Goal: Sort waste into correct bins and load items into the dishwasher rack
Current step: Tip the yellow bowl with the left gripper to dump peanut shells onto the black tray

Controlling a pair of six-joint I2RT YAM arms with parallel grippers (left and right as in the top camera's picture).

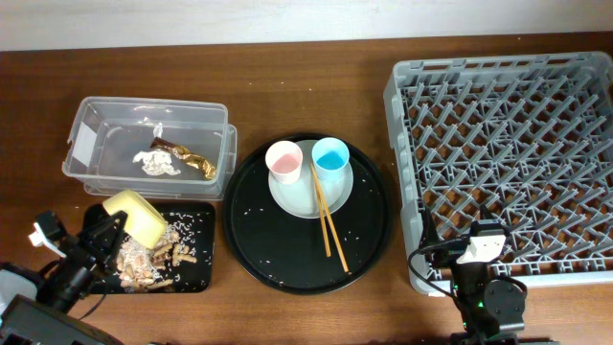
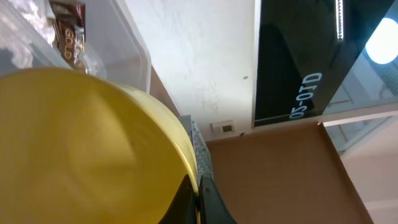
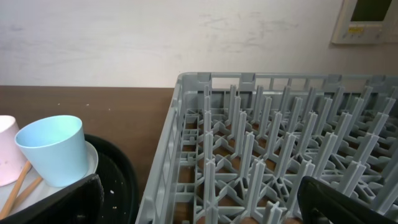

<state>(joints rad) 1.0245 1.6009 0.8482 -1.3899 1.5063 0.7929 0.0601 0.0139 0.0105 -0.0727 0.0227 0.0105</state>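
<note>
On the left side of the brown wooden table [image 1: 287,67], the left hand [image 1: 110,233] grips the rim of the yellow bowl [image 1: 137,215]. The bowl is tipped on its side over the left end of the shallow black rectangular tray [image 1: 199,264]. Tan-brown food scraps [image 1: 148,261] and small white grains lie in that tray, just beside the bowl. Whether the bowl touches them cannot be told.

Behind the tray stands the clear plastic tub [image 1: 105,120]. It holds a crumpled white tissue [image 1: 153,163] and a shiny gold-brown wrapper [image 1: 192,158], side by side.

In the middle of the table sits a large round black tray [image 1: 369,240], flecked with white grains. On it rests a pale round plate [image 1: 297,199] carrying a pink cup [image 1: 283,160] and a blue cup [image 1: 329,154], both upright and open side up. A pair of wooden chopsticks [image 1: 330,225] lies from the plate down across the tray.

On the right is the grey dishwasher rack [image 1: 517,134], a grid of upright pegs. The right hand [image 1: 484,238] hangs at the rack's near edge, its fingers spread wide apart and holding nothing.
</note>
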